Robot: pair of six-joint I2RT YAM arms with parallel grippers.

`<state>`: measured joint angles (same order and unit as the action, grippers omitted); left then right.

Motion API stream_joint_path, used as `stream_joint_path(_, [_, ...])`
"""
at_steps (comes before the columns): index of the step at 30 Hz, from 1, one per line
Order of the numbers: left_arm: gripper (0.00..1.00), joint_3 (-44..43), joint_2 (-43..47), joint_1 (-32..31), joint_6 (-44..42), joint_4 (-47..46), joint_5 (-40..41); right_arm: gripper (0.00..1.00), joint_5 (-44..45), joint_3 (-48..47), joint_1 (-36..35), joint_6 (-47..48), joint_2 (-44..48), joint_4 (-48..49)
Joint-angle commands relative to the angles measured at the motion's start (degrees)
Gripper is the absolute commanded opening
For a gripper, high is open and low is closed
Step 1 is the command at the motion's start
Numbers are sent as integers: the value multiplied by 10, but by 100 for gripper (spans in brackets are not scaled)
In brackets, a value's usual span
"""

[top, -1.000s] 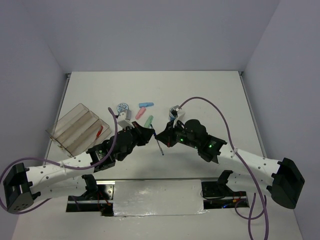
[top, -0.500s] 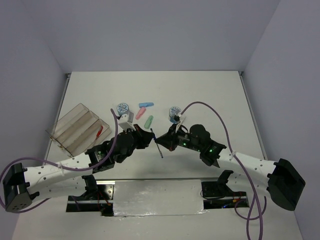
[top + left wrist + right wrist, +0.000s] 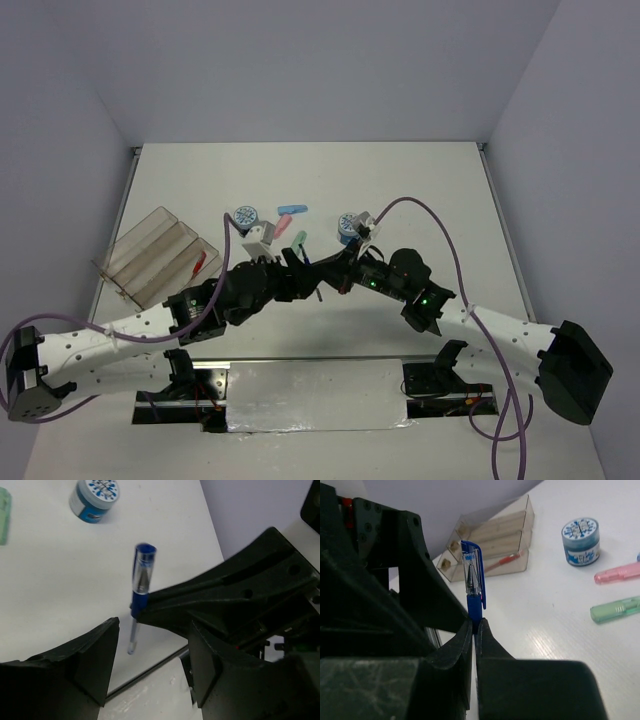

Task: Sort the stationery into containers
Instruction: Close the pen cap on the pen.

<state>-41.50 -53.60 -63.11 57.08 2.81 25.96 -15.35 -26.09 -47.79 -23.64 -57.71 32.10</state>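
The right gripper [image 3: 474, 626] is clamped on the blue pen [image 3: 473, 575], which is pinched just below its cap and held clear of the table [image 3: 430, 180], cap end uppermost. The left gripper [image 3: 152, 635] is spread wide, its jaws set on either side of the pen's lower end without touching it, so nothing is gripped by it. A handover is judged to be in hand. The pen is gripped high enough that its lower barrel is left free to be taken, and the tray [image 3: 135, 255] lies on the left arm's side, well apart from the right arm.

The tray is clear and divided into long parallel compartments. One red pen [image 3: 501, 561] is seen in the compartment nearest the table's middle, and nothing else can be made out inside. Outside it, on the table beyond the grippers, are two blue tubs with patterned lids, with the blue highlighter [image 3: 292, 209], pink highlighter [image 3: 281, 227] and green highlighter [image 3: 297, 241] between them, so most of the sorting is judged to be outstanding
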Motion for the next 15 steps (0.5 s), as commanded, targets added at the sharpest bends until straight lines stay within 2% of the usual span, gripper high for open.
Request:
stream_joint_path(1, [69, -58, -10, -9, -26, 19, -31, 0, 13, -9, 2, 11, 10, 83])
stream_joint_path(10, [83, -72, 18, -9, -21, 69, -21, 0, 30, -28, 4, 42, 8, 56])
stream_joint_path(15, [88, -97, 46, -9, -7, 172, 33, 0, 32, -34, 4, 53, 7, 46])
